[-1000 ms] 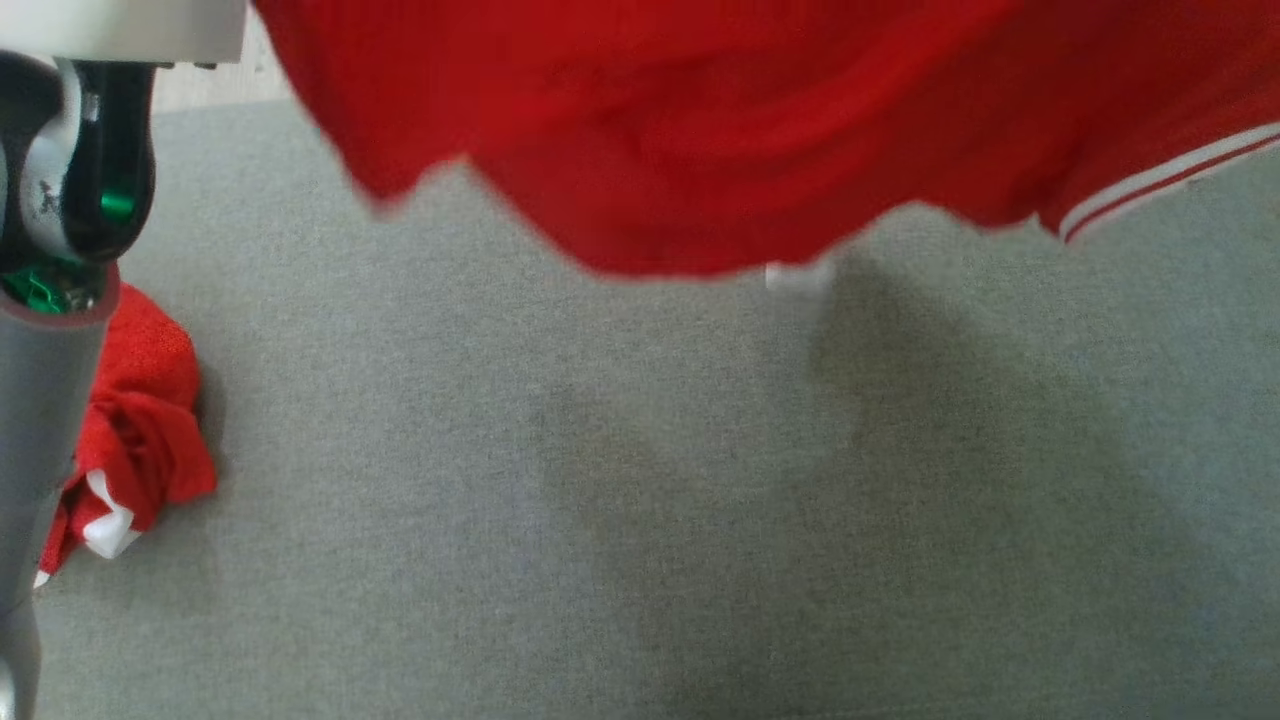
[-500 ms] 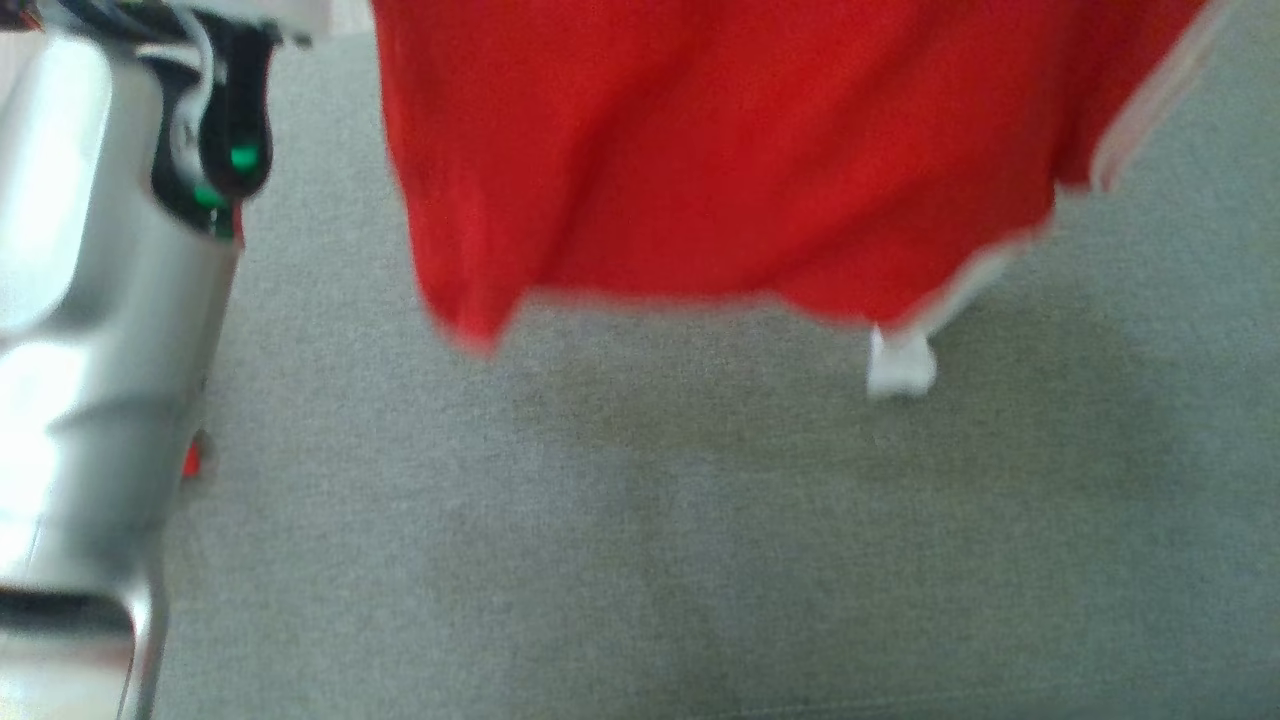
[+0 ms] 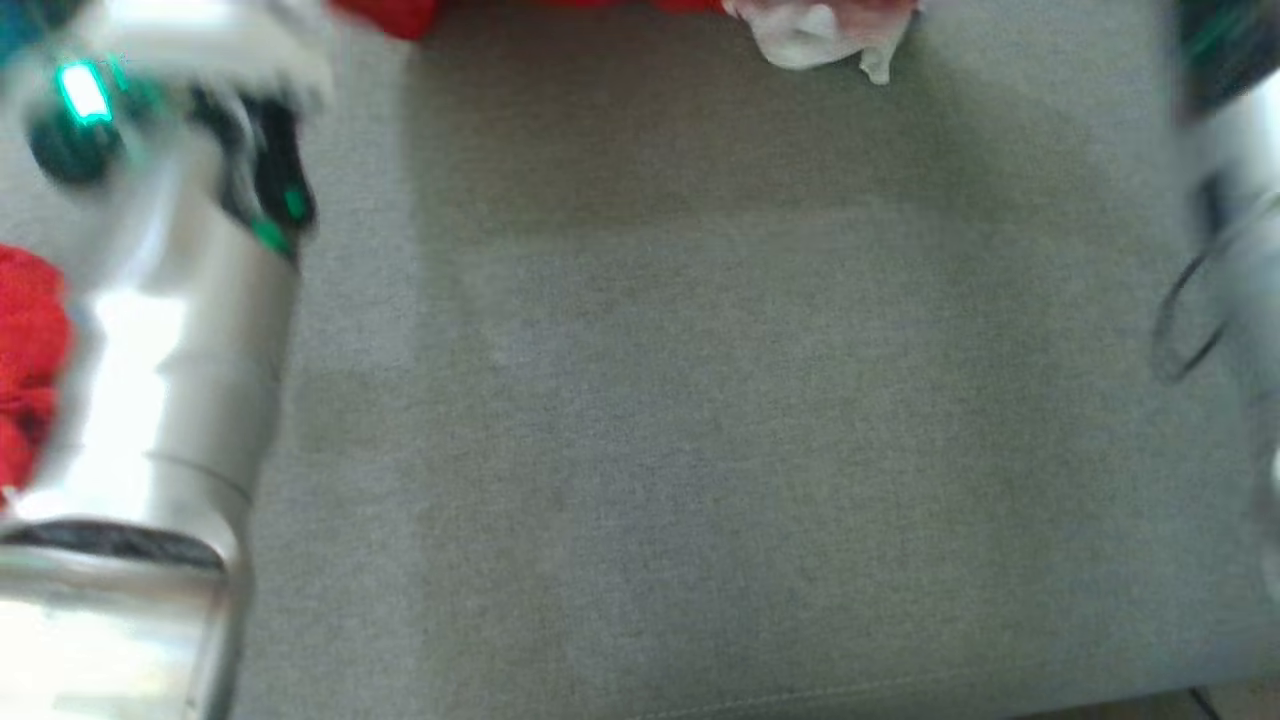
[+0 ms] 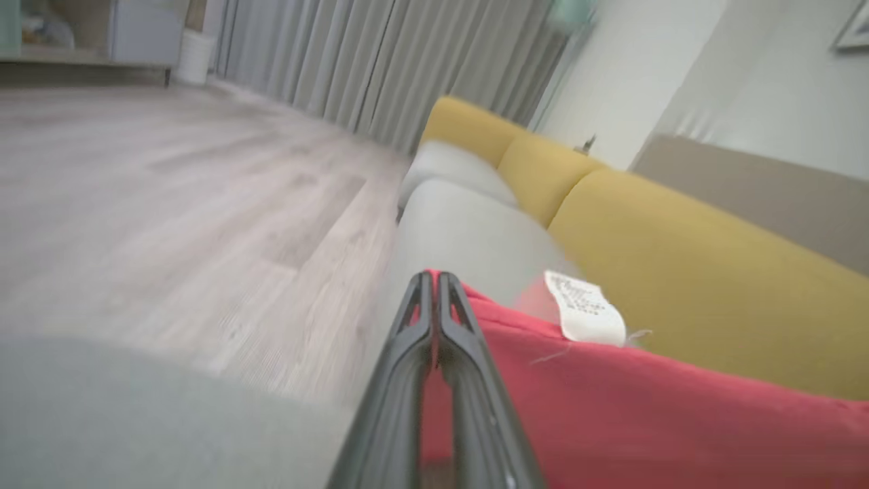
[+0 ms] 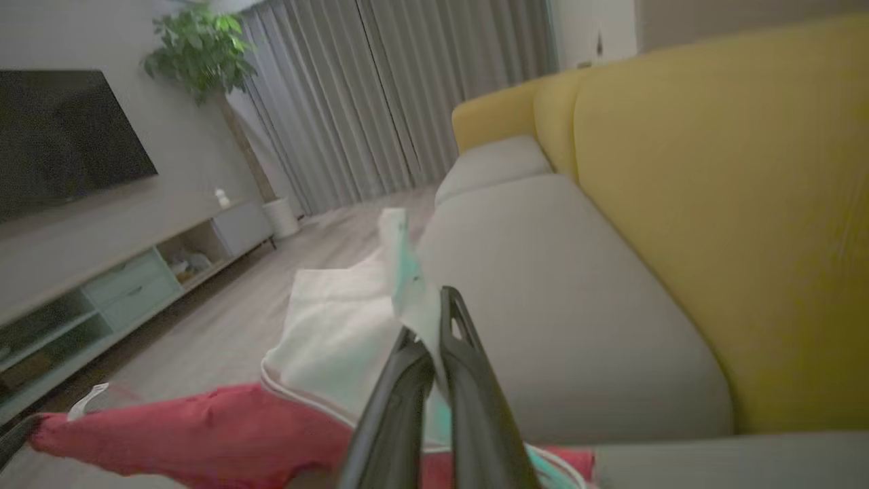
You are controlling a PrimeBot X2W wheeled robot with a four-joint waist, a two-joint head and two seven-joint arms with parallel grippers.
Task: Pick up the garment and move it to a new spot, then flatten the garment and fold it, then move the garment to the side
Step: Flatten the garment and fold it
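The garment (image 4: 645,407) is red with a white care label (image 4: 584,316). It hangs stretched between both grippers, above the grey seat cushion (image 3: 700,420). In the left wrist view my left gripper (image 4: 434,277) is shut on a red edge of it. In the right wrist view my right gripper (image 5: 429,326) is shut on its white and teal part (image 5: 339,333), and the red cloth (image 5: 204,435) trails off to the left. In the head view a red strip of the garment (image 3: 390,12) and a white bunch of it (image 3: 820,35) show at the top edge.
A second crumpled red cloth (image 3: 25,360) lies on the cushion at the left, behind my left forearm (image 3: 170,350). My right forearm (image 3: 1240,250) is at the right edge. The yellow sofa back (image 5: 713,204), the wood floor (image 4: 170,190), curtains and a TV unit (image 5: 102,285) surround the seat.
The garment filled the upper half of the head view and now shows as a strip at its top edge. The picture has shifted and blurred. Both forearms now reach further into view.
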